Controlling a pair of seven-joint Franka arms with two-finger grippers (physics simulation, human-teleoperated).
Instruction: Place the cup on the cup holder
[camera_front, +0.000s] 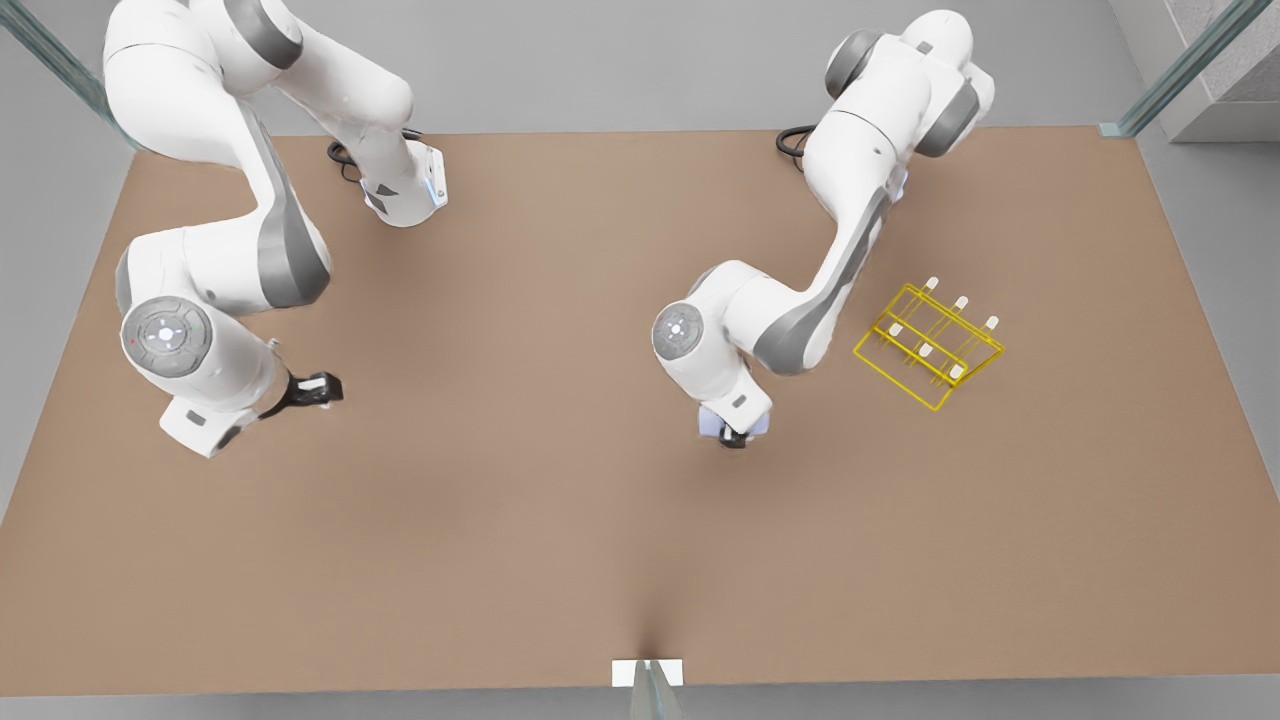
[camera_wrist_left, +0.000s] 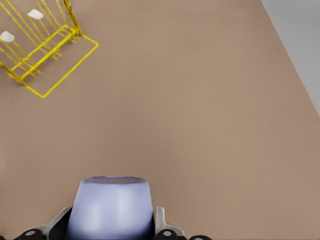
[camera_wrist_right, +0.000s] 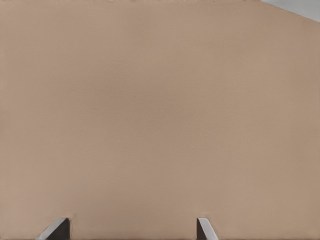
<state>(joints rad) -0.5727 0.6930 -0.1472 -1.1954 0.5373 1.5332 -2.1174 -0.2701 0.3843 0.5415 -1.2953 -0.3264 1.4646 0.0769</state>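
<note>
The pale lavender cup sits between the fingers of my left gripper, which is shut on it. In the front view this gripper hangs over the table's middle with the cup peeking out beneath the hand. The yellow wire cup holder with white-tipped pegs stands on the table toward the front view's right, apart from the cup; its near corner also shows from the left wrist. My right gripper waits at the front view's left, open, with nothing between its fingers.
The brown table stretches wide around both arms. Grey floor borders it, and a small white bracket sits at the near edge. Black cables lie near the arm bases at the far edge.
</note>
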